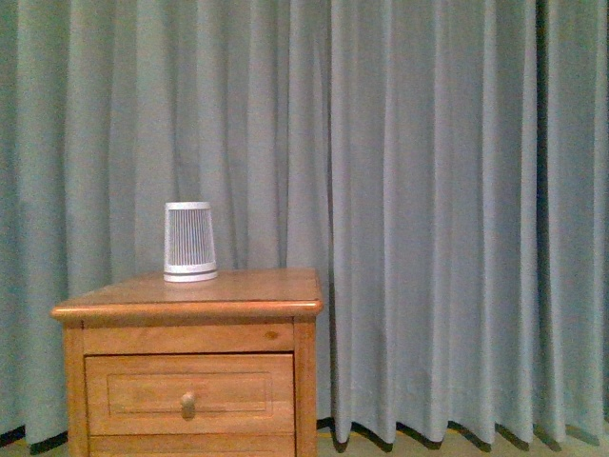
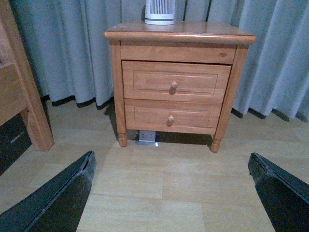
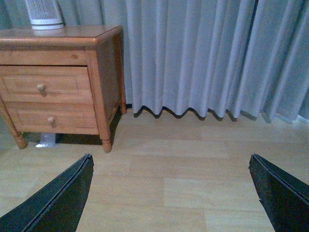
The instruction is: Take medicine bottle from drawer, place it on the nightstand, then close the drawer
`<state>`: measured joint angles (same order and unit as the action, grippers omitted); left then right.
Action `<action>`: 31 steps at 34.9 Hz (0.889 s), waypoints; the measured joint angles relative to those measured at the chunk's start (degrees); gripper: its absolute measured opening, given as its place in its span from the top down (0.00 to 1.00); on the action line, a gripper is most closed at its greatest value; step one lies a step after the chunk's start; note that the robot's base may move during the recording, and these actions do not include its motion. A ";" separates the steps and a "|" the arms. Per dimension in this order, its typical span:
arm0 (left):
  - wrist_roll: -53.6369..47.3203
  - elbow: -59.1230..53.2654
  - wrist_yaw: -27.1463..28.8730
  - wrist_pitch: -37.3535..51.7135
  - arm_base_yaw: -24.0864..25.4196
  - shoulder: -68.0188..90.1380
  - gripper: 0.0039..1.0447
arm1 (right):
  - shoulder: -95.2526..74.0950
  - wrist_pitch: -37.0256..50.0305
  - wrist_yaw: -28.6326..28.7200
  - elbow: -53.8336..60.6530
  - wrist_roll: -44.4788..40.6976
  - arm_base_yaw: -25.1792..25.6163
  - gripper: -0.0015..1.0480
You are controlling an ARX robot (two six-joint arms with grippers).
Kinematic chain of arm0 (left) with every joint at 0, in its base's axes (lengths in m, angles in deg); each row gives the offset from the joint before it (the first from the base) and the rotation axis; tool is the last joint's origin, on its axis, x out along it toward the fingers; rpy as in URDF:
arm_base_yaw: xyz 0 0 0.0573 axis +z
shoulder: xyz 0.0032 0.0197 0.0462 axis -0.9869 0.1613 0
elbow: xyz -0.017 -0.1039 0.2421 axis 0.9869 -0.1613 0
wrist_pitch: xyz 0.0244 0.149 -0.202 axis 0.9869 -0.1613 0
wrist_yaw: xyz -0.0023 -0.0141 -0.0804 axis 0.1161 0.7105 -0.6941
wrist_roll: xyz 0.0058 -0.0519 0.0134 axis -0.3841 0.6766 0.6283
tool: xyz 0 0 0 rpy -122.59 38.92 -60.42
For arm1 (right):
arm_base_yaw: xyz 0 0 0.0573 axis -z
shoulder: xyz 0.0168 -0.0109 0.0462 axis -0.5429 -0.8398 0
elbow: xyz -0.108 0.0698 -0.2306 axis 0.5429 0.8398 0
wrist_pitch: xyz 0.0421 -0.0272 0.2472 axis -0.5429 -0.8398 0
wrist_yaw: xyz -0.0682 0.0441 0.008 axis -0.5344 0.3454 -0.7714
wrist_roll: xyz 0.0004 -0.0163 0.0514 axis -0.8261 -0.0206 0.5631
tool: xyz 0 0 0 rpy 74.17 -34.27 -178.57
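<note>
The left jaws are wide open and hold nothing, their dark fingers (image 2: 58, 198) spread above bare floor (image 2: 159, 193). The right jaws are just as open and empty. Straight ahead of the left jaws, well apart across the floor, stands the nightstand (image 2: 116, 96). Its upper drawer (image 2: 145, 79) is shut flush, and the knob (image 2: 174, 85) faces the jaws almost square on, so the pull would come directly back toward them. From the right jaws the same knob lies off to the side toward the left arm and is seen at a slant, so the left arm looks better placed to open the drawer. The lower drawer (image 2: 145, 115) is shut too. The bottle is nowhere in sight; it is presumably inside the closed upper drawer, so its lie and long axis cannot be told. On the top stands only a ribbed device (image 2: 159, 12), cut off in both wrist views. Behind hangs a curtain (image 1: 428, 190). The front view shows neither arm.
</note>
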<state>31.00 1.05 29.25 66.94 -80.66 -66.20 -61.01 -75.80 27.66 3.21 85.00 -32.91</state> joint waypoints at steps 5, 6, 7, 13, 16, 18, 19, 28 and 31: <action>0.00 0.00 -0.02 0.00 0.00 0.00 0.06 | 0.00 0.02 0.00 0.00 0.00 0.00 0.07; 0.00 0.00 -0.02 0.00 0.00 0.00 0.06 | 0.00 0.02 0.00 0.00 0.00 0.02 0.07; 0.00 0.00 0.00 0.00 -0.02 0.00 0.06 | -0.02 0.00 0.00 0.00 0.00 0.02 0.07; 0.00 0.00 -0.02 0.00 -0.02 0.00 0.06 | 0.00 0.02 0.00 0.00 0.00 0.00 0.07; 0.00 0.00 -0.02 0.00 -0.02 0.00 0.06 | 0.00 0.02 0.00 0.00 0.00 0.00 0.07; 0.00 0.00 -0.02 0.00 -0.02 0.00 0.06 | 0.00 0.02 0.00 0.00 0.00 0.00 0.07; 0.00 0.00 -0.02 0.00 -0.02 0.00 0.06 | 0.00 0.02 0.00 0.00 0.00 0.00 0.07; 11.19 4.76 -6.45 -9.70 2.21 14.62 0.06 | 0.00 0.02 0.11 0.00 0.02 0.02 0.07; 11.45 5.29 -5.86 -2.01 1.57 21.42 0.06 | 0.00 0.02 0.11 0.00 0.00 0.02 0.07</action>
<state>42.46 6.34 23.40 64.93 -79.09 -44.78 -61.01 -75.78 27.77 3.21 85.00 -32.89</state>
